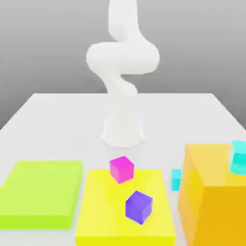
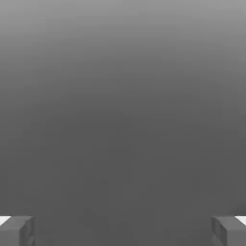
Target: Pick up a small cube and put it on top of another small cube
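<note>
**Approach not yet begun — tool wide, nothing in it**

In the hand view we see the tool [image 2: 123, 230] with its two fingertips [image 2: 17, 230] at opposite edges of the picture, spread to full width with nothing between them but plain grey.

In the exterior view the white arm [image 1: 122, 72] rises from its base at the middle of the counter [image 1: 57, 115].

The small cyan cube [image 1: 176, 178] sits low on the counter, just beside the orange block [image 1: 211, 202] and near the yellow slab [image 1: 125, 211]. A magenta cube [image 1: 121, 169] and a purple cube [image 1: 138, 207] rest on that slab; a turquoise cube [image 1: 238, 156] sits atop the orange block. A lime slab [image 1: 41, 192] lies at the exterior view's left.

We judge the task at its very start. The next move calls for bringing the tool over the cyan cube — minding the orange wall close alongside it.
</note>
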Controlling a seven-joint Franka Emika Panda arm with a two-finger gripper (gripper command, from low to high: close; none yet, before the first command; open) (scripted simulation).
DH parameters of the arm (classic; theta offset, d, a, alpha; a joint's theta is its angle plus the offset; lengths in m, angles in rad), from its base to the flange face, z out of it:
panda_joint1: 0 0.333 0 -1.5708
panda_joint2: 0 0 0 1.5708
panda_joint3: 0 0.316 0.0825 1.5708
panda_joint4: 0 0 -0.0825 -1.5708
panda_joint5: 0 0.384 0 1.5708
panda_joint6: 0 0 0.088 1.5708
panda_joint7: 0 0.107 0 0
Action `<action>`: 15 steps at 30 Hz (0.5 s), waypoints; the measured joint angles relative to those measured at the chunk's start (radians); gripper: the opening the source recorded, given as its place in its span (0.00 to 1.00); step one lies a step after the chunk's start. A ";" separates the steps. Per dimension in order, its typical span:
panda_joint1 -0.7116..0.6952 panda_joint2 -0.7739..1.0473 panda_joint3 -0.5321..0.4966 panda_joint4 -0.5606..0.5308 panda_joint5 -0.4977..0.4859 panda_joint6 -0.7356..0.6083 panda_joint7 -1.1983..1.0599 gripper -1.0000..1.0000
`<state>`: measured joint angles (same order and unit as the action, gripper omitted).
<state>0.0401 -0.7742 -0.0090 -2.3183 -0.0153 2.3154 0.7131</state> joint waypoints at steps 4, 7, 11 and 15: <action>0.095 0.046 -0.004 -0.026 -0.026 0.011 -0.167 0.50; 0.165 0.080 -0.003 -0.044 -0.042 0.017 -0.294 0.50; 0.258 0.124 -0.001 -0.067 -0.061 0.024 -0.465 0.50; 0.344 0.169 0.006 -0.091 -0.075 0.031 -0.640 0.50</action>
<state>0.3842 -0.6048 -0.0028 -2.4092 -0.0899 2.3466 0.0736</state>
